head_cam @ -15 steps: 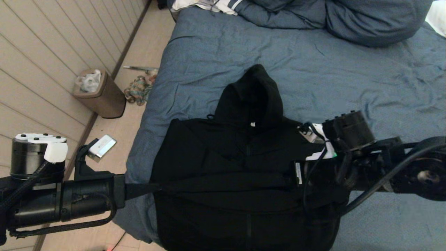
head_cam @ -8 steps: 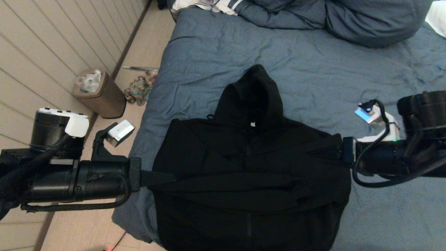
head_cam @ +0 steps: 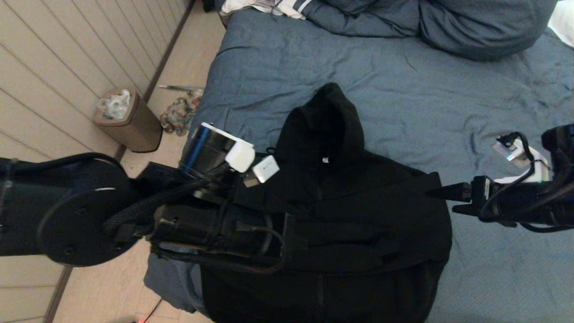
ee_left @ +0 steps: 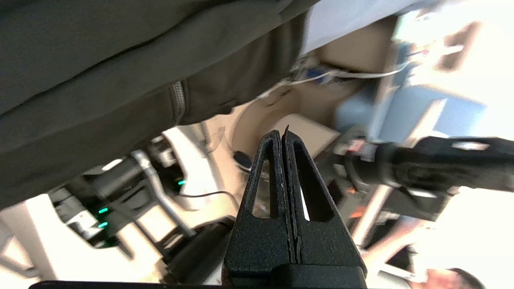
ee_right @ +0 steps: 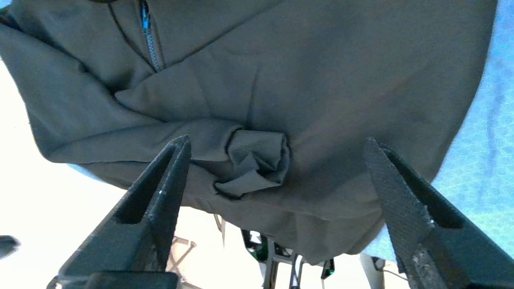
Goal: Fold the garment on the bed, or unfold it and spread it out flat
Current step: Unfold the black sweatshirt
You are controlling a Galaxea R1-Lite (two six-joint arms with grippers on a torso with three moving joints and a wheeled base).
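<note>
The black hooded garment (head_cam: 341, 215) lies zip-up on the bed (head_cam: 403, 89), hood pointing away from me, both sleeves folded across the chest, hem hanging over the near edge. My left arm (head_cam: 224, 229) reaches over its left half. In the left wrist view the left gripper (ee_left: 282, 138) is shut on nothing, beside the garment's hem (ee_left: 100, 60). My right gripper (head_cam: 437, 197) hovers open just off the garment's right edge. The right wrist view shows a crumpled sleeve cuff (ee_right: 257, 160) lying ahead of its spread fingers (ee_right: 160, 188), untouched.
Blue pillows (head_cam: 471, 27) and a white striped cloth (head_cam: 278, 6) lie at the far end of the bed. On the floor to the left stand a brown bin (head_cam: 130, 119) and a multicoloured rag (head_cam: 177, 114), against the panelled wall.
My left arm has swung in from beside the bed's left edge to over the garment's left half. My right gripper has drawn back to the right, off the garment.
</note>
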